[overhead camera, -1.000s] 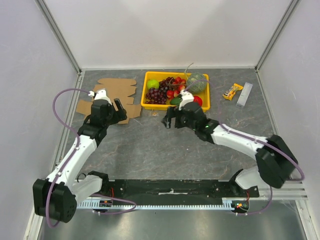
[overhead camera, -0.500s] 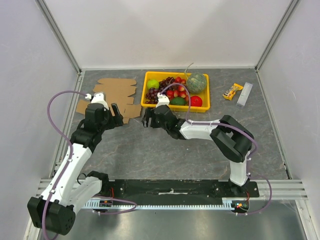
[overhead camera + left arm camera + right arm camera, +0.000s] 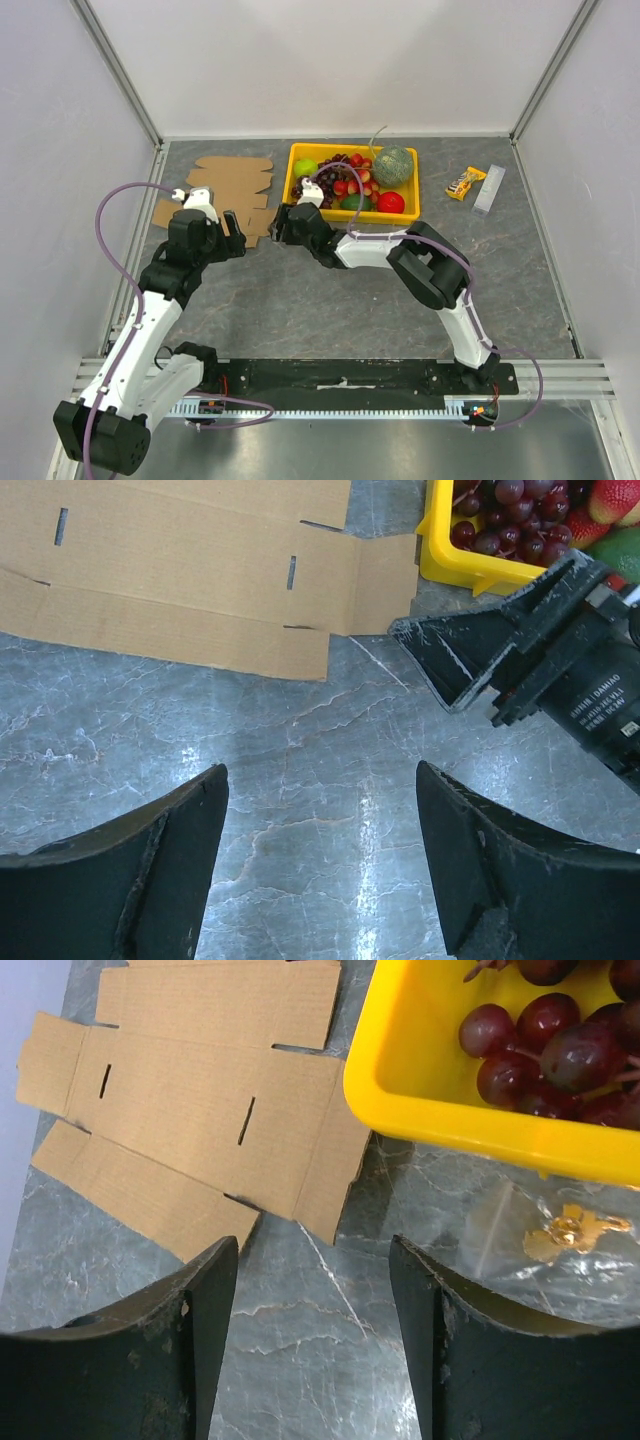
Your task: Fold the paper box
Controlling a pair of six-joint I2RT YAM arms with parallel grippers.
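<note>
Left gripper (image 3: 320, 780) and right gripper (image 3: 312, 1250), both spread and empty.
The paper box (image 3: 190, 1110) is laid unfolded just beyond them, long axis crosswise, beside the yellow tray (image 3: 450, 1110); its corner flap is judged nearer the right gripper.

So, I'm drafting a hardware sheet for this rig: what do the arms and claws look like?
The left arm and right arm both have white link shells and black joint housings, each trailing a purple cable. The left claw and right claw have black, wedge-shaped, scuffed fingers. White printed lettering marks the right claw's motor body.
</note>
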